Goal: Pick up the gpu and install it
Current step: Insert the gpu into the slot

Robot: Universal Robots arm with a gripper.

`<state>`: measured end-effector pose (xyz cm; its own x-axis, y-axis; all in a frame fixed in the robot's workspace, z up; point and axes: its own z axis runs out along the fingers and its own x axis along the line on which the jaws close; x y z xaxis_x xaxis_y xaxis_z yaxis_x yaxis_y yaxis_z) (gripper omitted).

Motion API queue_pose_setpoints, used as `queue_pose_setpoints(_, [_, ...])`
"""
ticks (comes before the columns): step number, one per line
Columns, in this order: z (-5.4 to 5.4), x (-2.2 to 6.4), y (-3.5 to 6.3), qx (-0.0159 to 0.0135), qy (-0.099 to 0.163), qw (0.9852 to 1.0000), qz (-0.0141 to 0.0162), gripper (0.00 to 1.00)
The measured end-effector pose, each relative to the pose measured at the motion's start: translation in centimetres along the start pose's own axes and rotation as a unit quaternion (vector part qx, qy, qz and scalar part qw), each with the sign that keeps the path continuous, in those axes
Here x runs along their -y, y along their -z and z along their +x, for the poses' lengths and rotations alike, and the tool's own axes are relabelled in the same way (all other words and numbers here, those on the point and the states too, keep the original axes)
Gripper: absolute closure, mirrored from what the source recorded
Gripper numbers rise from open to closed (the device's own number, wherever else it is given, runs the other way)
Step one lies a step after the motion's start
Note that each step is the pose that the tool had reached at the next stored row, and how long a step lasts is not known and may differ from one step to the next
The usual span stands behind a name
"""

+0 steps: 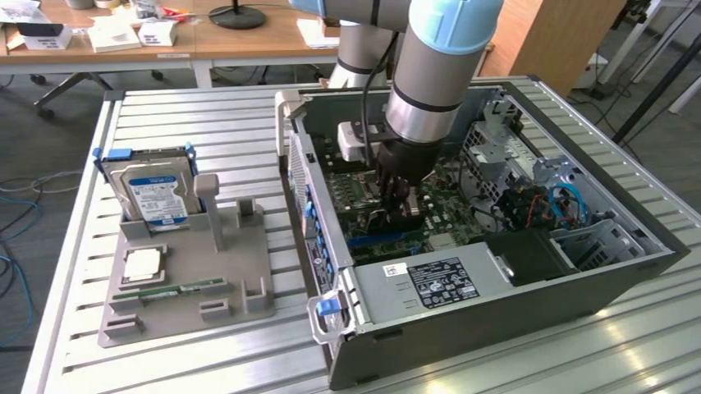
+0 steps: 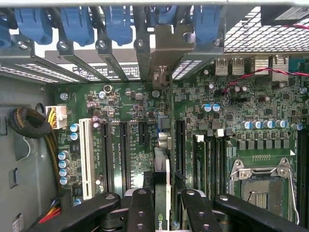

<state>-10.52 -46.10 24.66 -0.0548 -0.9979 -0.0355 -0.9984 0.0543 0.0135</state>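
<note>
Inside the open computer case (image 1: 613, 271), we see the hand (image 1: 396, 203) lowered over the motherboard (image 1: 438, 205), its fingers (image 2: 141, 212) narrowed around the gpu (image 2: 162, 193), which it holds edge-on between them. From the wrist view the card runs as a thin vertical strip straight out from the hand toward the rear bracket bay (image 2: 164, 53), its long axis parallel to the black expansion slots (image 2: 124, 150) and the white slot (image 2: 87, 157). We judge that it sits between two black slots, close over the board, but whether its edge is already in a slot we cannot tell. On the card a green-and-white logo shows, too cut off to read. On the desk (image 1: 219, 361) to the exterior view's left, a grey fixture tray (image 1: 208, 271) carries a hard drive (image 1: 153, 190) with a blue-white label, a processor (image 1: 144, 263) and a green memory stick (image 1: 176, 288). The power supply (image 1: 438, 283) bears a printed label we cannot read.
</note>
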Motion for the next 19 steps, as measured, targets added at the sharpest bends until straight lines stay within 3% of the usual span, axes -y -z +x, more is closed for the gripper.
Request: queue_pose_setpoints(19, [0.00,-0.01,-0.02,0.0001,0.007,1.0000,-0.0003,0.73])
